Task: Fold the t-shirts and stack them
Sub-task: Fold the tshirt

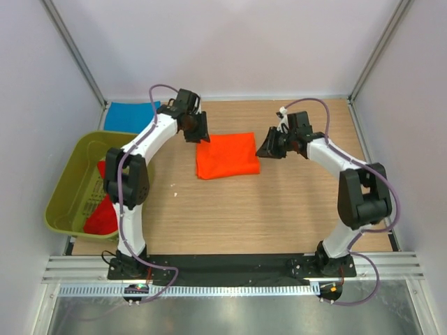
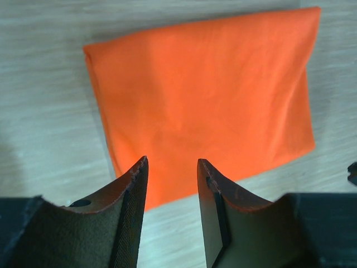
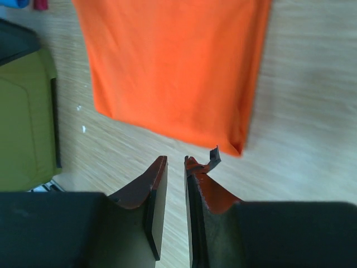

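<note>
Lying folded mid-table (image 1: 279,209), orange t-shirt (image 1: 227,155) sits btwn both claws, touching neither. L gripper (image 2: 172,162) jaws apart, empty; R gripper (image 3: 175,159) jaws nearly together, slim gap, empty. Blue t-shirt (image 1: 129,112) far-left corner, red t-shirts (image 1: 103,216) in green tub (image 1: 59,202).

A pale wood table (image 1: 279,209) fills the floor of the walled cell. A folded orange t-shirt (image 1: 227,155) lies flat near its middle, a little toward the far side. A blue t-shirt (image 1: 129,112) lies in the far left corner. An olive tub (image 1: 70,183) sits at the left edge. A white speck (image 1: 176,193) lies nearer than the orange t-shirt, to its left.
</note>
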